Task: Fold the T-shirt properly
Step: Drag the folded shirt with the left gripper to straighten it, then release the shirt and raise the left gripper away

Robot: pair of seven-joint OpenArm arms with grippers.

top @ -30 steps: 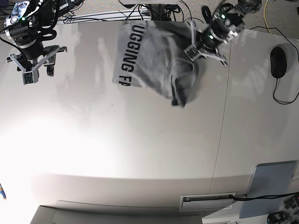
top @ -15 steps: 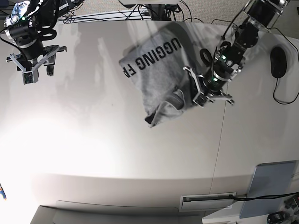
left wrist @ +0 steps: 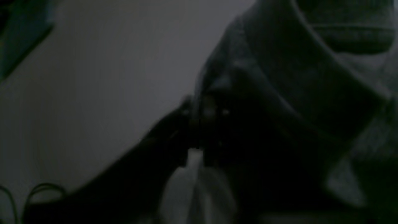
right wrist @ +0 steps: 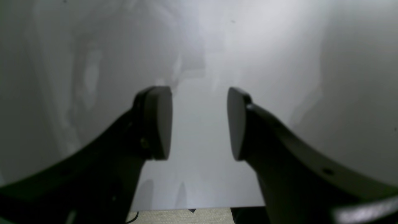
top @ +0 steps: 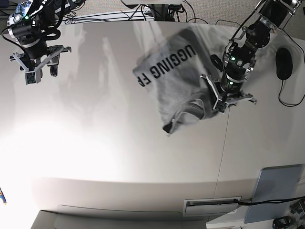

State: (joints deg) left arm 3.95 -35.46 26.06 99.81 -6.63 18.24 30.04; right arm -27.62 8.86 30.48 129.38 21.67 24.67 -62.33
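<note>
The left gripper (top: 224,98) is clamped on a bunch of the T-shirt (top: 176,76), and the cloth spreads away from it toward the other arm's side and toward the far edge of the table (top: 119,157), so the shirt's long run goes slantwise from the held bunch up to the lettered panel. The black lettering faces up on the part farthest from this gripper, while a crumpled flap, perhaps a sleeve or the hem, droops just beside and below the fingers. The right gripper (top: 40,67) hangs well apart from the shirt, near the table's far corner on its own side, with its jaws spread and nothing between them; its wrist view shows only bare tabletop between the two pads (right wrist: 158,123). So the left arm is by far the nearer one, and any spreading move would, by judgement, need the right gripper to cross a wide stretch of table to reach the lettered edge. The left wrist view is very dark: grey cloth (left wrist: 342,46) fills the space ahead of the fingers, and the fingertips themselves cannot be made out. Whether the shirt lies flat or partly lifted cannot be told for certain, and the collar is not visible.
</note>
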